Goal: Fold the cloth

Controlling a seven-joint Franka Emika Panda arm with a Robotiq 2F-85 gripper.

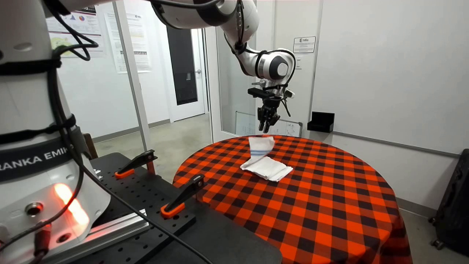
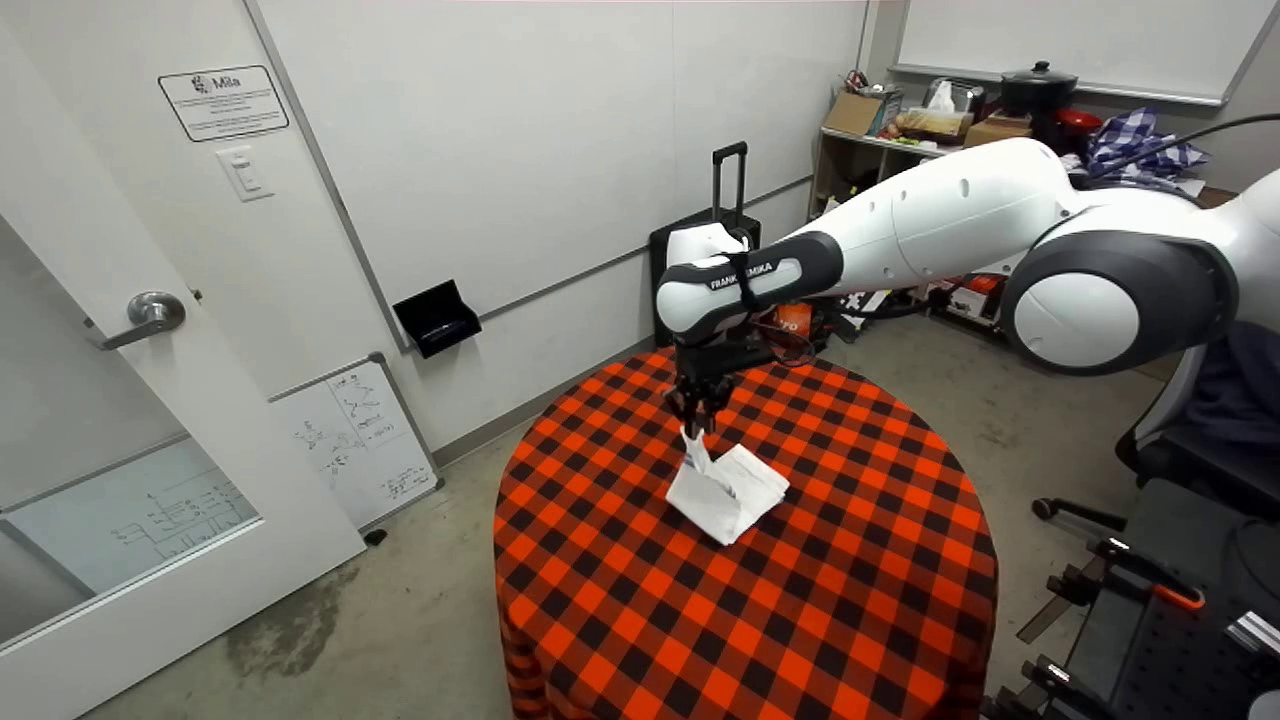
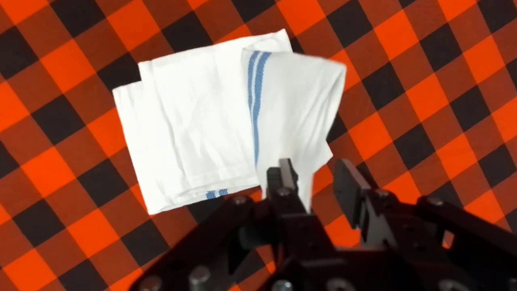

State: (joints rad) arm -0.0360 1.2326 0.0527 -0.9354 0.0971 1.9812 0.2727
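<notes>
The white cloth (image 3: 194,121) lies in a folded stack on the table, seen in all views. One end of it, a flap (image 3: 295,89) with blue stripes, rises from the stack towards my gripper (image 3: 312,167). In an exterior view the top of this flap (image 1: 261,143) is just below the gripper (image 1: 263,131), with a small gap between. In the wrist view the fingers stand apart, and the flap runs beneath the left-hand finger (image 3: 285,173); its tip is hidden there. Checked fabric shows through the space between the pads. Nothing appears gripped.
A red-and-black checked tablecloth (image 1: 315,205) covers the round table under the cloth. Black clamps (image 1: 183,194) sit on the robot's dark mounting bench (image 1: 234,234) beside it. A black wall tray (image 1: 321,122) and a whiteboard (image 1: 388,73) are behind the table.
</notes>
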